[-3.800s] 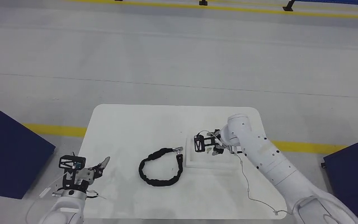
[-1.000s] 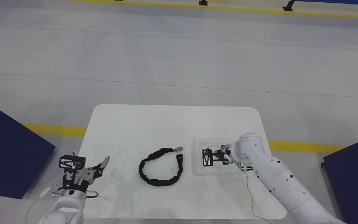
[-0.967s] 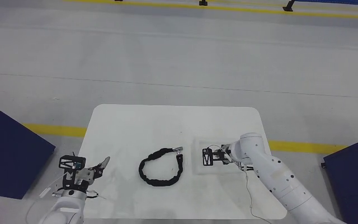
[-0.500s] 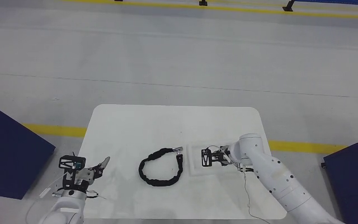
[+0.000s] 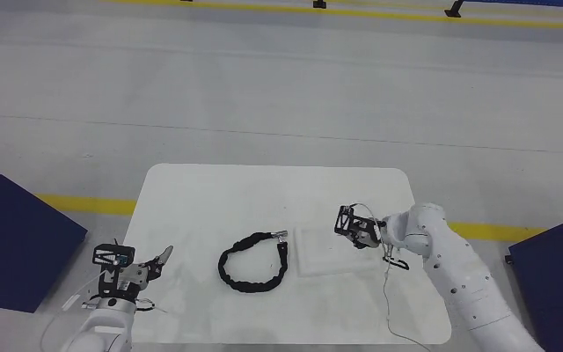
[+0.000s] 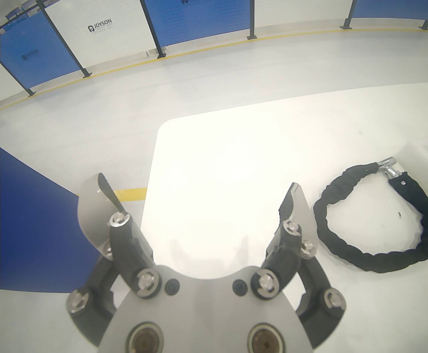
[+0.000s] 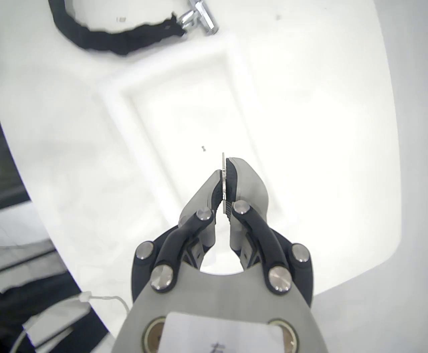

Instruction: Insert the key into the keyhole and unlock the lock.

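A black fabric-covered chain lock (image 5: 251, 264) lies coiled at the middle of the white table, its metal end (image 5: 281, 235) toward the tray; the same lock (image 6: 367, 217) lies to one side of the left wrist view, and its metal end (image 7: 197, 15) is at the edge of the right wrist view. My right gripper (image 5: 345, 220) hangs above the right part of the white tray (image 5: 308, 264), shut on a thin flat metal key (image 7: 223, 167) held edge-on between its pads. My left gripper (image 6: 200, 204) stands open over the table's front left corner, nothing between its fingers.
The shallow white tray (image 7: 113, 100) sits right of the lock, with a tiny dark speck (image 7: 203, 148) on its floor. A thin white cable (image 5: 387, 299) trails from the right arm over the table's right front. Blue barriers stand off both sides of the table.
My right gripper has drawn back to the right, now holding the key. The left arm and the lock have stayed still.
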